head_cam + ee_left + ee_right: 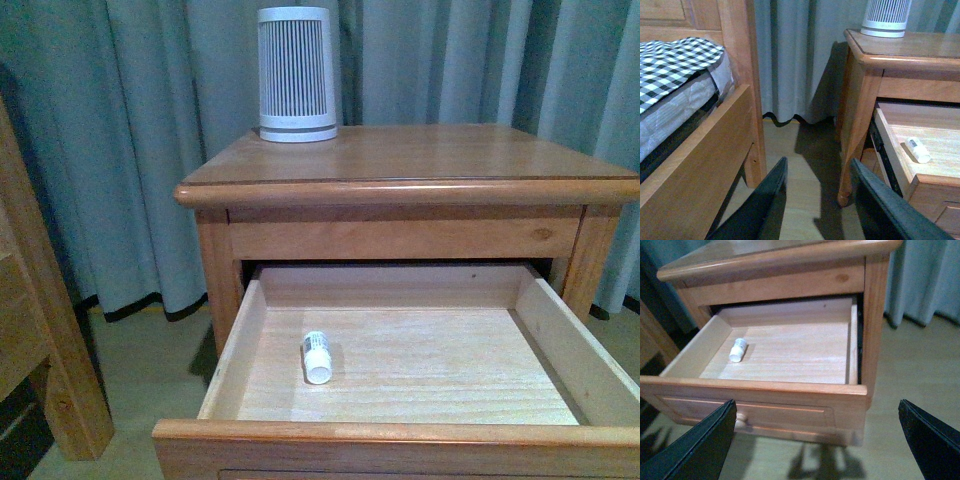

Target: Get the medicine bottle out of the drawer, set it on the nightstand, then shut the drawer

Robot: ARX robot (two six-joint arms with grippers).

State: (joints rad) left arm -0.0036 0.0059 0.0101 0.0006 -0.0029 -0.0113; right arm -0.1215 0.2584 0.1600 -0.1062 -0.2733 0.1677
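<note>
Starting closest: got the left gripper [817, 200] only partly open with nothing between its fingers, hanging over the floor [805, 165] between the bed frame [700, 165] and the nightstand [860, 115]. Then the right gripper [815, 440], gaping wide and holding nothing, facing the front of the drawer [755, 390] without touching it. Off at 8 o'clock in the front view, seeing a plain wooden post [45, 320]. Moving on to the drawer itself: pulled well out, pale wood inside. Spotted the medicine bottle [317, 357] lying on its side on the drawer floor, around 9 o'clock from the middle, near the left wall but not touching it, pointing roughly 12 to 6. Can't tell which end has the cap. Further back, got the nightstand top with a white ribbed cylinder [297, 73] standing upright at about 11 o'clock, close to the back edge. Behind all that at 12, just grey-blue curtains [130, 150].
</note>
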